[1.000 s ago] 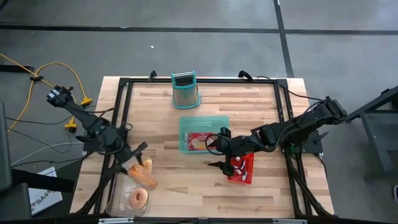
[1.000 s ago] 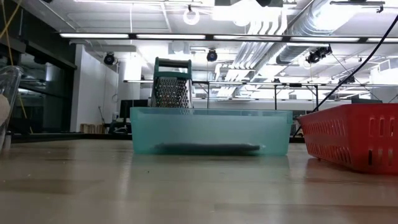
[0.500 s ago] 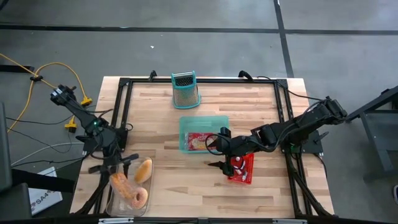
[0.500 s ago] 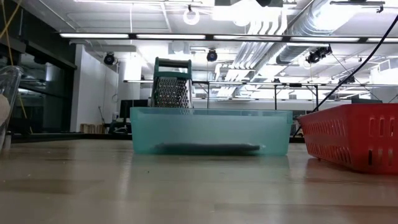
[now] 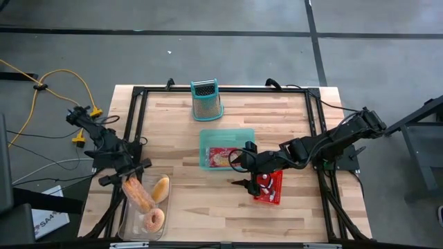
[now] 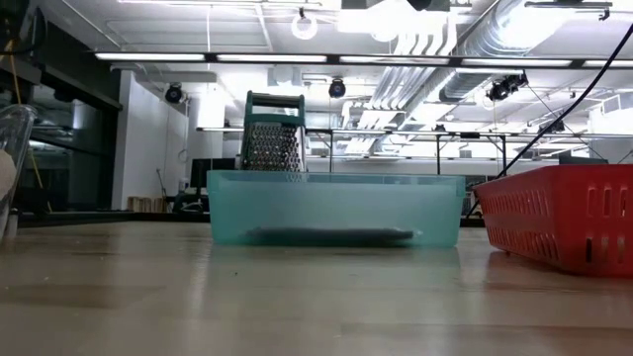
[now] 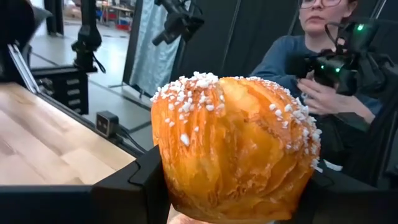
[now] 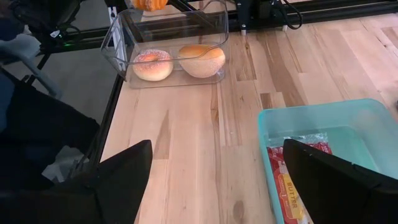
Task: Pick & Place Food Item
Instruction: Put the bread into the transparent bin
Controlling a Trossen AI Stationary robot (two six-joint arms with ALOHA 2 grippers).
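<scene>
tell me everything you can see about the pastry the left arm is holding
The pastry is a golden-brown, flaky, layered piece, glossy and dotted with white pearl sugar. The left claw is shut on it, dark fingers pressing both sides. In the high view it looks elongated and hangs over the clear plastic container, above a pink-glazed donut and a bun.
</scene>
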